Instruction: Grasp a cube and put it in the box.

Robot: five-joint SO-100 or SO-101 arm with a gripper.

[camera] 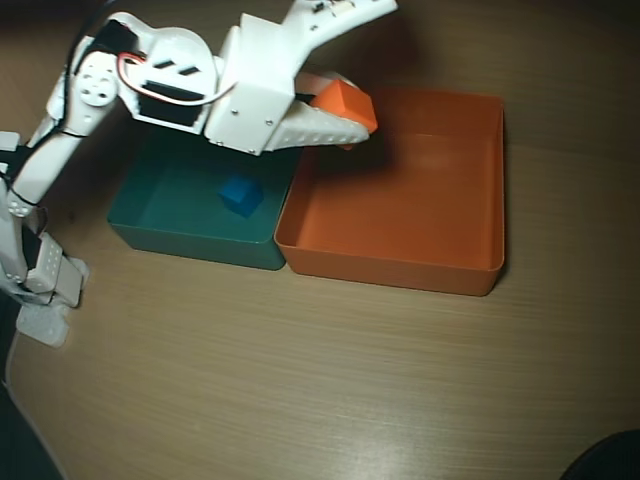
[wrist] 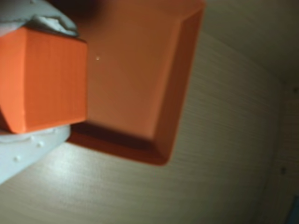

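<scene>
A light wood-grain table lies under dim, warm light.

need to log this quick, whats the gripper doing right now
Gripper: closed on the orange cube, held above the orange box.

The arm hides part of the teal tray; its base is cut off
</scene>
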